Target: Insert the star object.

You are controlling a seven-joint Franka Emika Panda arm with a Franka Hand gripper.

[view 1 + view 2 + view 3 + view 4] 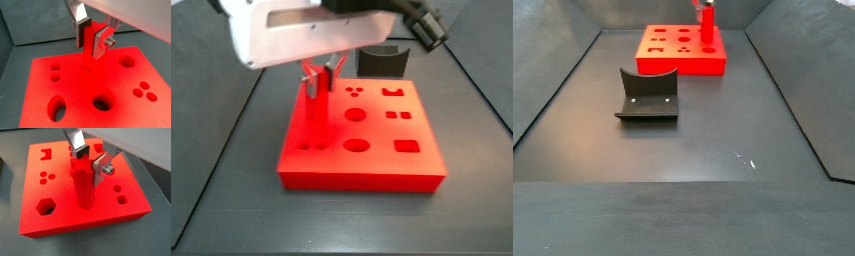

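Pinching the star object upright between its fingers, the gripper hangs over the red block. Its lower end touches the block's top, apparently at a hole; pushing it fully down and letting go remain.

Gripper clamped on the star object, held upright.

The gripper points straight down, its two flat silver fingers with dark pads pressed against opposite sides of the star object; in both wrist views the jaws stand only as far apart as the rod is wide, with the gripper gripping the upper end of the star object. In a side view the white wrist housing fills the upper frame above the gripper, fingers vertical. In a side view only the gripper tip shows at the frame's upper edge.
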